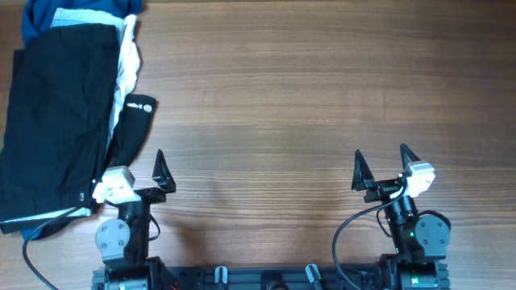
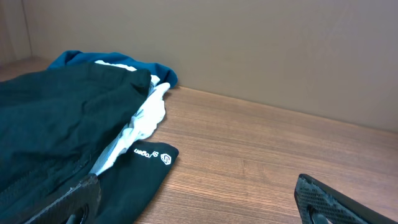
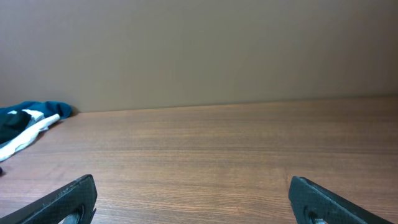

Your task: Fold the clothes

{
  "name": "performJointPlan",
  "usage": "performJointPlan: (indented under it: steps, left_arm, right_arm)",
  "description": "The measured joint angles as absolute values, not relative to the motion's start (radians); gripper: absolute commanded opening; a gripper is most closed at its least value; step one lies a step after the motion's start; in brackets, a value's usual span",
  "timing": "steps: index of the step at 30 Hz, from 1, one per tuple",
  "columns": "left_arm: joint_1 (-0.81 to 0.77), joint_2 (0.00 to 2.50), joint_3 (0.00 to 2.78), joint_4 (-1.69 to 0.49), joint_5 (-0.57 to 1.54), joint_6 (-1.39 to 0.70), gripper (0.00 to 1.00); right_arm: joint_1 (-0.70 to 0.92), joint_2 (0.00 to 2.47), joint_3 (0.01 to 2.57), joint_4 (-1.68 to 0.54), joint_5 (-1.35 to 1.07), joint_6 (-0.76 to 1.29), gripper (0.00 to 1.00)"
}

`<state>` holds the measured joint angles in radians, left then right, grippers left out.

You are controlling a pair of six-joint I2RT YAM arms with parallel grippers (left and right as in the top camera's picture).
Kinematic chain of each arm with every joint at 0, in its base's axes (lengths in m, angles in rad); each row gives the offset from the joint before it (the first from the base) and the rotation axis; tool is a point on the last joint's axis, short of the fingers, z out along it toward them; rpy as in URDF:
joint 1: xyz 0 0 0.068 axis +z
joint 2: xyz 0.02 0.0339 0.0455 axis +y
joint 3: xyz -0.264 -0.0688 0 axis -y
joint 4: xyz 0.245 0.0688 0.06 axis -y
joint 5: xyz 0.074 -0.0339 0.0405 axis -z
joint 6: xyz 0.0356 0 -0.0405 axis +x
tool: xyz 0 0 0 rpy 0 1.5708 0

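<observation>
The black shorts (image 1: 56, 121) lie flat on top of a clothes pile at the table's left edge, with a pale strip showing at their near edge. In the left wrist view they fill the left side (image 2: 50, 118). My left gripper (image 1: 133, 173) is open and empty at the near right corner of the pile, its left finger over the black fabric; it also shows in the left wrist view (image 2: 199, 205). My right gripper (image 1: 384, 165) is open and empty over bare wood at the near right, far from the clothes, as the right wrist view (image 3: 193, 202) shows.
A narrow black item with a white logo (image 1: 137, 113) (image 2: 146, 171) sticks out right of the shorts. A white garment (image 1: 127, 64) and a blue garment (image 1: 48, 12) lie under the pile. A brown wall (image 3: 199, 50) stands behind the wooden table (image 1: 306, 97).
</observation>
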<state>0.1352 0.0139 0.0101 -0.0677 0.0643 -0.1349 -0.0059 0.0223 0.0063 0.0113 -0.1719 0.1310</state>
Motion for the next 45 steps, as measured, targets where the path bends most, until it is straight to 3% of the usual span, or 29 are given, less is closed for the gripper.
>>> performJointPlan:
  steps: [36, 41, 45]
  left_arm:
    - [0.135, 0.014, 0.010, -0.028, 0.064, -0.137, 1.00]
    - [0.136, 0.023, 0.098, -0.090, 0.064, -0.137, 1.00]
    - [0.136, 0.141, 0.284, -0.229, 0.064, -0.137, 1.00]
  right_arm:
    - [-0.006, 0.027, 0.015, 0.086, -0.240, 0.212, 1.00]
    - [-0.006, 0.201, 0.160, 0.086, -0.262, 0.169, 1.00]
    - [-0.007, 0.543, 0.396, 0.084, -0.339, 0.103, 1.00]
